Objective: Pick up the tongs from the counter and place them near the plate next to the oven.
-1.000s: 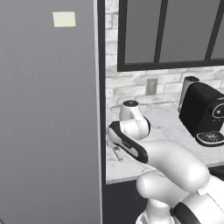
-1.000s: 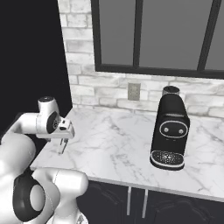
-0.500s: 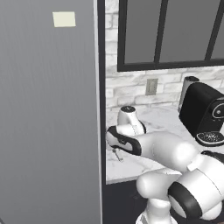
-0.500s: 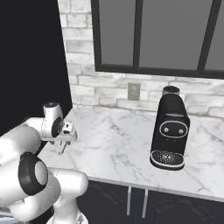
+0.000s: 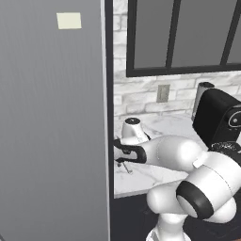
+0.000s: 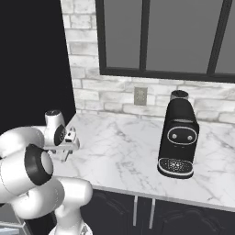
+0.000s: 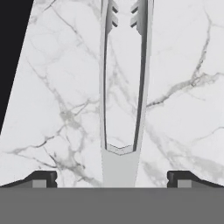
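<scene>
- The slim silver-grey metal tongs (image 7: 120, 87) lie flat on the white marble-look tabletop (image 7: 183, 52), near its left end beside the dark edge.
- In the hand view the tool (image 7: 112, 178) hovers over the tongs' joined end, its two dark fingertips (image 7: 41, 178) spread wide, one on each side of the tongs and apart from them, gripping nothing.
- A black coffee machine (image 6: 178, 137) stands well apart to the right, near the white brick wall (image 6: 92, 87).

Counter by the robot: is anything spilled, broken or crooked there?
Nothing stands out. The tongs lie flat and whole on the clean marble counter, and the coffee machine stands upright.
</scene>
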Available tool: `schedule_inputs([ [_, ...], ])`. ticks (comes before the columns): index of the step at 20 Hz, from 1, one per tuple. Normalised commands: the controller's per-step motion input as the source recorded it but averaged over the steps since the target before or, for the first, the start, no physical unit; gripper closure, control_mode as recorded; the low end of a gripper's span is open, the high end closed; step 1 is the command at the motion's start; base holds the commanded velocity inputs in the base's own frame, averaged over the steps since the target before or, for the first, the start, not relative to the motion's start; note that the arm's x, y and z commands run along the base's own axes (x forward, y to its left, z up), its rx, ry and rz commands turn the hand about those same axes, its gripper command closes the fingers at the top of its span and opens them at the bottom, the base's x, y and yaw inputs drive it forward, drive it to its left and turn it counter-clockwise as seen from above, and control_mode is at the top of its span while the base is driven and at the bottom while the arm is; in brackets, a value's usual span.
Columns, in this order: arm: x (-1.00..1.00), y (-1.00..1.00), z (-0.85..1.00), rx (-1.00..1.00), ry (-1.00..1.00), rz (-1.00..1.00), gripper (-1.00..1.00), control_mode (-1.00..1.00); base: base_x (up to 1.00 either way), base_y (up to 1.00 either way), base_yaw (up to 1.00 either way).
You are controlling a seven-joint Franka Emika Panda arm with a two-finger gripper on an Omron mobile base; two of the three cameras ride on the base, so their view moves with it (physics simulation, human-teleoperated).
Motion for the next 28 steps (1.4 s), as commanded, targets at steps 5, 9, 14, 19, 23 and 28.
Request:
schedule_inputs([
  [5, 0.04, 0.01, -0.24, 0.0, 0.0, 0.0, -1.0, -1.0, 0.0, 0.0, 0.0],
  [9, 0.09, 0.0, -0.14, 0.0, -0.02, 0.0, -1.0, -1.0, 0.0, 0.0, 0.0],
  [14, 0.15, 0.0, -0.09, 0.0, -0.05, 0.0, -1.0, -1.0, 0.0, 0.0, 0.0],
  [19, 0.23, 0.0, -0.08, 0.0, -0.05, 0.0, -1.0, -1.0, 0.0, 0.0, 0.0],
  [23, 0.19, 0.0, -0.18, 0.0, 0.0, 0.0, 1.0, -1.0, 0.0, 0.0, 0.0],
  [28, 0.03, 0.0, -0.22, 0.0, 0.04, 0.0, 1.0, -1.0, 0.0, 0.0, 0.0],
])
